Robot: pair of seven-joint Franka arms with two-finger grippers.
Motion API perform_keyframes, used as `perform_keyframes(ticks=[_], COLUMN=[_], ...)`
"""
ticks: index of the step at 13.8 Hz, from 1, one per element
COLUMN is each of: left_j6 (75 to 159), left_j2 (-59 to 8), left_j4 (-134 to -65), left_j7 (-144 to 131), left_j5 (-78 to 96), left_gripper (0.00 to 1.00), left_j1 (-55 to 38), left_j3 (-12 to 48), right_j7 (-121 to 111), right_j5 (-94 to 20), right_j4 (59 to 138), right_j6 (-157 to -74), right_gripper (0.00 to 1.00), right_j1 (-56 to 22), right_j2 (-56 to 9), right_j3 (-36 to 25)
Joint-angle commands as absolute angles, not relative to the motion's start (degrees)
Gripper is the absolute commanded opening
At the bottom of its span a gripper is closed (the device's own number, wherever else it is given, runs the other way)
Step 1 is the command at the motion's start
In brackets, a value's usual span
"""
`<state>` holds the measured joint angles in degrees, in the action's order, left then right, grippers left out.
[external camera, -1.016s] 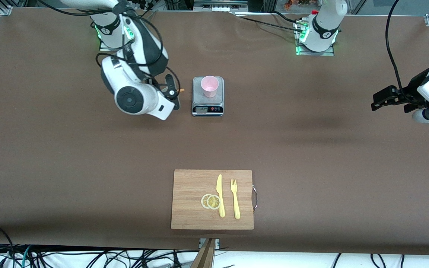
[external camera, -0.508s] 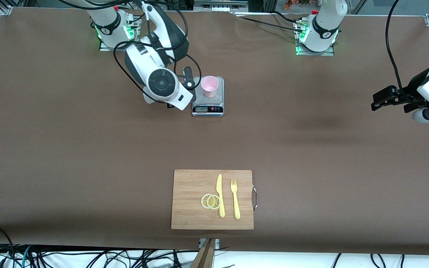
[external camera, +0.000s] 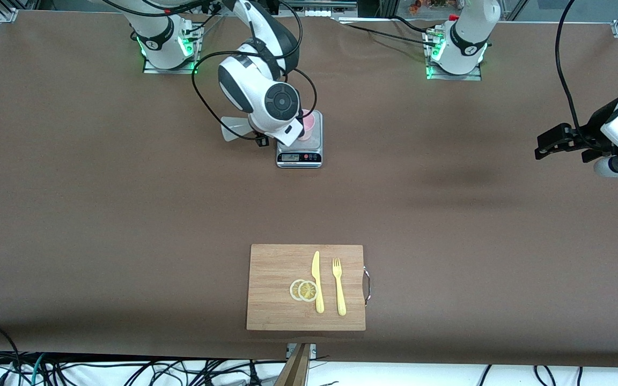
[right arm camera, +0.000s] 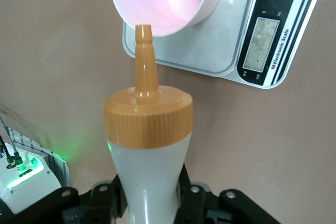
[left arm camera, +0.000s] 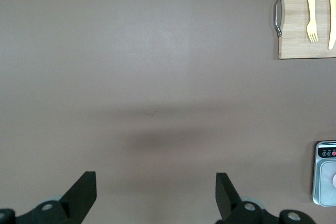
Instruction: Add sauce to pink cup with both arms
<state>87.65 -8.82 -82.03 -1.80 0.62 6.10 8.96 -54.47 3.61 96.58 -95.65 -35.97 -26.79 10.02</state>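
Step in hand: the right arm was bringing the sauce bottle [right arm camera: 147, 145] to the pink cup [right arm camera: 165, 1]; no sauce showed at the nozzle, so I judged that pouring had not yet begun.

Pink cup: it stood upright on the scale [external camera: 299, 145], at the robots' end of the table, and was partly hidden by the right arm's wrist in the front view. Its inside looked empty in the right wrist view.

Sauce bottle: its orange cap [right arm camera: 147, 116] pointed at the cup, with the nozzle tip just at the cup's rim.

Right gripper [right arm camera: 147, 198]: it was over the table just beside the scale, toward the right arm's end. Its jaws were clamped on the bottle's whitish body, one finger on each side.

Left gripper [left arm camera: 155, 195]: it hung over bare table [left arm camera: 157, 77] toward the left arm's end, well apart from the cup. Its jaws stood wide apart and held nothing; this arm was waiting.

Next move, as I judged it: carry the nozzle a little farther over the cup's mouth, tilt it downward, then squeeze. The cup was light and could tip if the nozzle pushed its rim.

Elsewhere: a cutting board [external camera: 277, 300] lay near the front camera, carrying lemon slices [external camera: 303, 290], a knife [external camera: 317, 281] and a fork [external camera: 338, 286].
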Motion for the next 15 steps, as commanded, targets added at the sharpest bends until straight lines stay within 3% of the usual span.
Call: perform_keyframes(ticks=[1, 7, 15], left_j6=[86.6, 86.6, 86.6], left_j2=[-9.3, -9.3, -9.3], left_j4=[-80.8, -80.8, -80.8], left_j7=[-0.7, -0.7, -0.7], left_j5=[2.1, 2.1, 2.1], left_gripper=[1.0, 1.0, 1.0], left_j1=[6.0, 6.0, 6.0], left_j3=[8.6, 8.6, 8.6], right_j7=[-52.7, -50.2, -49.3], right_j5=[5.4, 9.8, 11.4], right_j4=[94.0, 90.7, 90.4], right_j6=[-94.0, -89.2, -88.9], right_gripper=[0.11, 0.11, 0.11], right_j1=[-36.5, -38.1, -38.8], right_j2=[-27.3, -29.4, -29.6], right_j3=[10.5, 11.7, 12.0])
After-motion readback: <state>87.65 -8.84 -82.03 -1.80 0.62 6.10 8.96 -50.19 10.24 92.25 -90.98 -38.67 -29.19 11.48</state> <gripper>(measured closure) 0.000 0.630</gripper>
